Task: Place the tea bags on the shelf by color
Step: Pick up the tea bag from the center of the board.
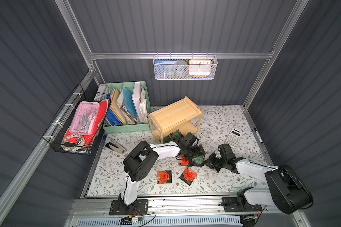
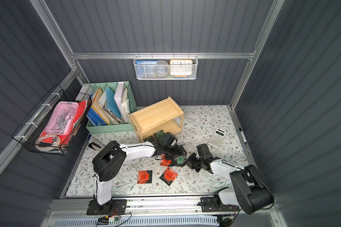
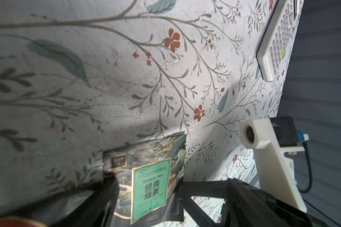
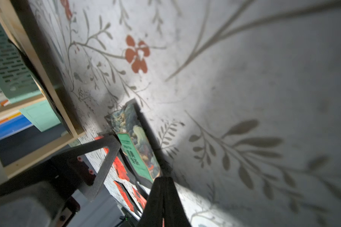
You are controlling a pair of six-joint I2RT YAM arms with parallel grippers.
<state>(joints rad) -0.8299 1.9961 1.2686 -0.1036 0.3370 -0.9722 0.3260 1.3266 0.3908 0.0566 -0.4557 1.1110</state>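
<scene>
A green tea bag (image 3: 150, 188) lies on the floral mat in front of the shelf (image 1: 175, 116). My left gripper (image 1: 196, 156) stands open around it, a finger on either side. My right gripper (image 4: 162, 179) is shut, its tips pinching the bag's edge (image 4: 138, 153). Two more green tea bags (image 1: 173, 135) rest at the front of the shelf's lower board. One orange tea bag (image 1: 183, 161) lies beside the left gripper, and two others (image 1: 163, 176) (image 1: 189, 174) lie nearer the front edge. The shelf's top board is bare.
A mint-green file organizer (image 1: 126, 125) stands left of the shelf. A calculator (image 1: 233, 136) and a marker (image 1: 257, 135) lie at the right, a stapler (image 1: 115, 146) at the left. A black wire basket (image 1: 53, 137) hangs on the left wall.
</scene>
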